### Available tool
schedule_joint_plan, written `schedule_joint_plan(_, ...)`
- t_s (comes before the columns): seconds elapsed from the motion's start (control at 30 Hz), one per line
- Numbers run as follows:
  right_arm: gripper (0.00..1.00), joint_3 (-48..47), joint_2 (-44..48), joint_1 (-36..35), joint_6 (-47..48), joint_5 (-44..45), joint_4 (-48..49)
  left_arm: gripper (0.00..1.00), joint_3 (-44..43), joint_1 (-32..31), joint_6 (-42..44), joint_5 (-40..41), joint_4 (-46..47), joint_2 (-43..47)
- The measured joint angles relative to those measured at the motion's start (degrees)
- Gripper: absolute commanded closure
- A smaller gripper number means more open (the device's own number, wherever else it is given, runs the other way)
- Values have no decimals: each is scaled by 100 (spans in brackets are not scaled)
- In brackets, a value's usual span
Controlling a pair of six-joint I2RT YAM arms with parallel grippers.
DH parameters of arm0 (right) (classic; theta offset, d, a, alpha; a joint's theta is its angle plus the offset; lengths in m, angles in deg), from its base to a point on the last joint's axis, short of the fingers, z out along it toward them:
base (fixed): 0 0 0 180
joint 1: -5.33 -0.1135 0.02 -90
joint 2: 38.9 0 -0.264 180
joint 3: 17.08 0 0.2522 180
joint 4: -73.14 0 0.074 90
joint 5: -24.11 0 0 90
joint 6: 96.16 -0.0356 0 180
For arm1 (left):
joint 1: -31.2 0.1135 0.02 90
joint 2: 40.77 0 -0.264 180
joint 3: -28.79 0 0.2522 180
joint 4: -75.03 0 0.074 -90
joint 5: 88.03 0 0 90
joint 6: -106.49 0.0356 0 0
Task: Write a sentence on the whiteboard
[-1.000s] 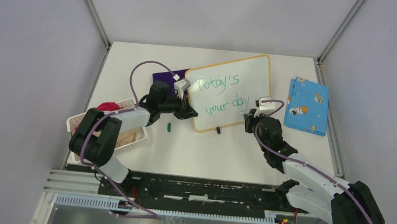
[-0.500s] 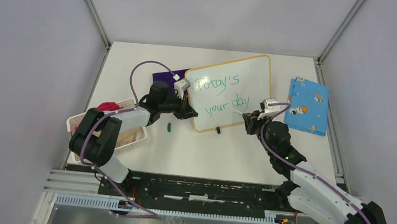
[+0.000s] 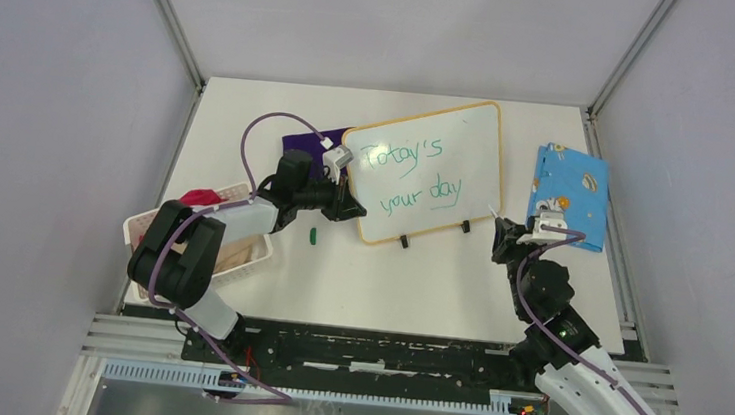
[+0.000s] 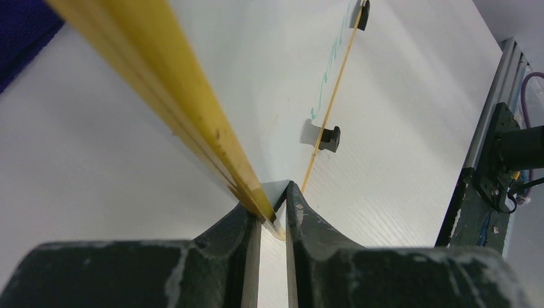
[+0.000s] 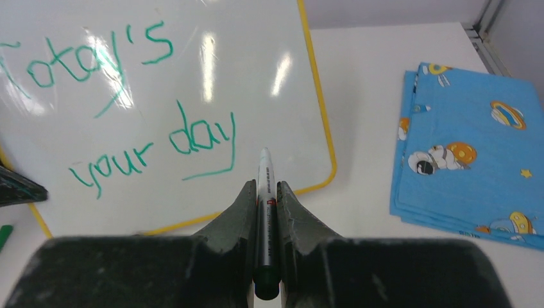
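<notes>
The whiteboard (image 3: 470, 141) with its light-orange frame stands tilted on the table, held up at its near-left corner. My left gripper (image 3: 350, 207) is shut on that frame edge (image 4: 192, 102), and the board face (image 4: 269, 83) runs away from the jaws. The sentence (image 3: 412, 176) in green reads "Totay's your day" in two slanted lines (image 5: 128, 109). My right gripper (image 3: 502, 233) hangs off the board's right near corner, clear of the surface. It is shut on a marker (image 5: 265, 176) whose white tip points at the board (image 5: 256, 115).
A folded blue patterned cloth (image 3: 570, 195) lies right of the board (image 5: 468, 160). A purple cloth (image 3: 307, 142) lies behind the board's left end. A white basket (image 3: 156, 221) with a red item sits at the left edge. A green cap (image 3: 313, 235) lies near the left gripper.
My right arm has drawn back from the board up and to the right, taking the marker off the surface. The left arm and the board have not moved.
</notes>
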Motion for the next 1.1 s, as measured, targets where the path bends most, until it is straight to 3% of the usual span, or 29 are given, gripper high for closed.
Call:
schedule_joint_plan(0.23,100,551,131,0,-184,162,-90,98,-15,0,0,26,-33,0)
schedule_joint_plan(0.4,100,472,-260,0,-415,-229,195,98,-59,-24,0,96,-111,0)
schedule_joint_plan(0.77,100,-1084,-1543,63,-1054,-710,402,98,-125,-79,0,251,-240,11)
schedule_joint_plan(0.93,100,-1375,-1856,566,-1274,-1034,446,98,-125,-109,0,345,-291,50)
schedule_joint_plan(1.1,100,-1073,-1934,1228,-1554,-1386,479,98,-125,-133,0,413,-332,85)
